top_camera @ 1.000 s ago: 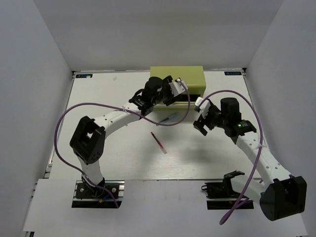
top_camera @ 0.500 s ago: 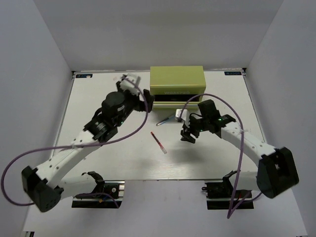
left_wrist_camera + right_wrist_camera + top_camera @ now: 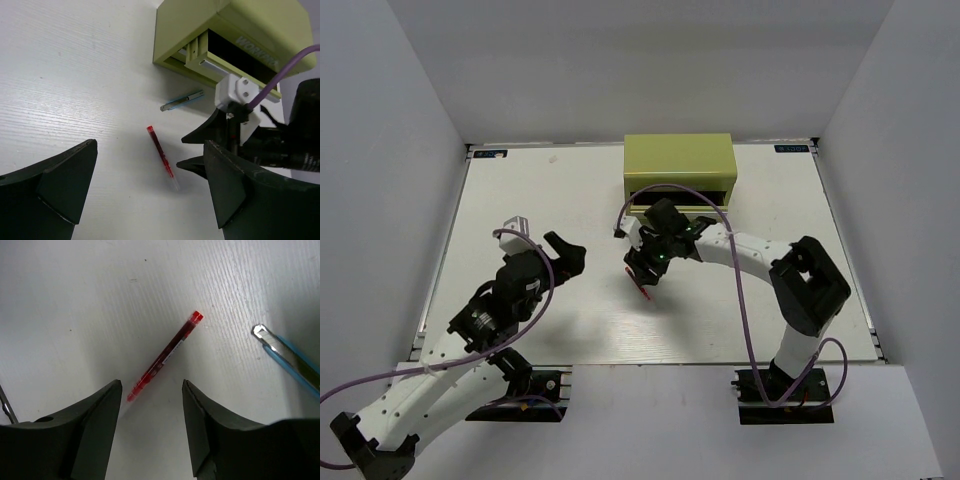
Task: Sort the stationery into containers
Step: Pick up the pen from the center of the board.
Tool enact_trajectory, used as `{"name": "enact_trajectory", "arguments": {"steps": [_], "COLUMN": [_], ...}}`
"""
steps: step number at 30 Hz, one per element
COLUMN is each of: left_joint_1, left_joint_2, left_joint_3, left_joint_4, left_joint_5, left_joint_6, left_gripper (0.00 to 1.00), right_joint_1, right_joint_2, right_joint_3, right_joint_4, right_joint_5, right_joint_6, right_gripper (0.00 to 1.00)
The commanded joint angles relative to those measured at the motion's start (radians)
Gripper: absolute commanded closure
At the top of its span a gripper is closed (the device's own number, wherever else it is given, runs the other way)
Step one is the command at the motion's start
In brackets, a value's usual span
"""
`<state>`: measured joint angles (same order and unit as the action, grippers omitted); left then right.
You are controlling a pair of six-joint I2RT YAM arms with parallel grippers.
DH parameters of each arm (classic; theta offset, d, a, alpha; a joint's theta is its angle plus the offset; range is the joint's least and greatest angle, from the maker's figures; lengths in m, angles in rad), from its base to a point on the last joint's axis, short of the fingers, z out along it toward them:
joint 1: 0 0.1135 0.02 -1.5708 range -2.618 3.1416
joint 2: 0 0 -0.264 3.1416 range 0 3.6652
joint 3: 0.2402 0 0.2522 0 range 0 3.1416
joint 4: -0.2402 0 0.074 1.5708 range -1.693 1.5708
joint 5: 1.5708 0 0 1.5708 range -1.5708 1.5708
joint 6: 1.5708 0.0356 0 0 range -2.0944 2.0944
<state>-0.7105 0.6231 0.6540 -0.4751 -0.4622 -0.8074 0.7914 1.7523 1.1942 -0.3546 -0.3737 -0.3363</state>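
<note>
White desk (image 3: 520, 190) between grey walls, right arm stretched leftward across its middle, right claw (image 3: 151, 386) pointing down, jaws apart, red pen (image 3: 165, 355) lying flat with one end between the fingertips, left claw (image 3: 542, 238) wide apart, nearer the left edge.

Light: bright, even, diffuse, from overhead; white walls (image 3: 380, 150) and worktop (image 3: 520, 200) wash near-uniform
Shadows: soft grey, faint in the top view; heaviest between the fingers of the right claw (image 3: 151, 390), dimming the lower end of the red pen (image 3: 162, 357)
Focus: top view crisp; wrist views sharp on worktop grain; left claw (image 3: 150, 147) near-black, soft-edged
Chest (image 3: 200, 30) slot reads black
</note>
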Motion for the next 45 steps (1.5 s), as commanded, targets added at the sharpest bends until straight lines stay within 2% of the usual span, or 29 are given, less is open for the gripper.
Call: {"name": "enact_trajectory", "arguments": {"steps": [1,7,14,20,24,25,27,28,30,31,39,44,45], "left_joint_1": [0.002,0.002,0.002,0.002,0.002,0.002,0.002,0.002,0.002,0.002,0.002,0.002,0.002], "left_joint_2": [-0.023,-0.023,-0.023,-0.023,-0.023,-0.023,-0.023,-0.023,-0.023,-0.023,-0.014,0.018,0.030], "left_joint_3": [0.003,-0.007,-0.007,-0.007,-0.007,-0.007,-0.007,-0.007,-0.016,-0.016,-0.047,-0.074,-0.074], "left_joint_4": [-0.083,-0.096,-0.114,-0.123,-0.123,-0.123,-0.132,-0.132,-0.132,-0.132,-0.070,-0.016,0.002], "left_joint_5": [-0.050,-0.040,-0.039,-0.039,-0.039,-0.039,-0.039,-0.030,-0.030,-0.030,0.008,0.052,0.053], "left_joint_6": [-0.110,-0.121,-0.130,-0.159,-0.168,-0.168,-0.168,-0.168,-0.168,-0.168,-0.168,-0.168,-0.168], "left_gripper": [0.04,0.04,0.04,0.04,0.04,0.04,0.05,0.05,0.05,0.05,0.05,0.05,0.05], "right_joint_1": [0.037,0.084,0.140,0.177,0.173,0.174,0.167,0.164,0.158,0.151,0.083,0.005,-0.003], "right_joint_2": [0.016,0.067,0.105,0.093,0.087,0.087,0.075,0.063,0.033,0.012,-0.247,-0.347,-0.358], "right_joint_3": [0.015,0.005,-0.036,-0.114,-0.140,-0.142,-0.156,-0.168,-0.188,-0.194,-0.168,-0.110,-0.108], "right_joint_4": [0.048,0.077,0.111,0.143,0.129,0.126,0.100,0.095,0.085,0.080,0.080,0.117,0.144], "right_joint_5": [0.151,0.269,0.439,0.492,0.424,0.385,0.313,0.249,0.202,0.187,0.245,0.323,0.341], "right_joint_6": [0.147,0.207,0.255,0.240,0.243,0.241,0.234,0.214,0.183,0.157,-0.136,-0.308,-0.382], "right_gripper": [0.42,0.37,0.39,0.48,0.64,0.73,0.81,0.88,0.94,1.00,1.00,1.00,1.00]}}
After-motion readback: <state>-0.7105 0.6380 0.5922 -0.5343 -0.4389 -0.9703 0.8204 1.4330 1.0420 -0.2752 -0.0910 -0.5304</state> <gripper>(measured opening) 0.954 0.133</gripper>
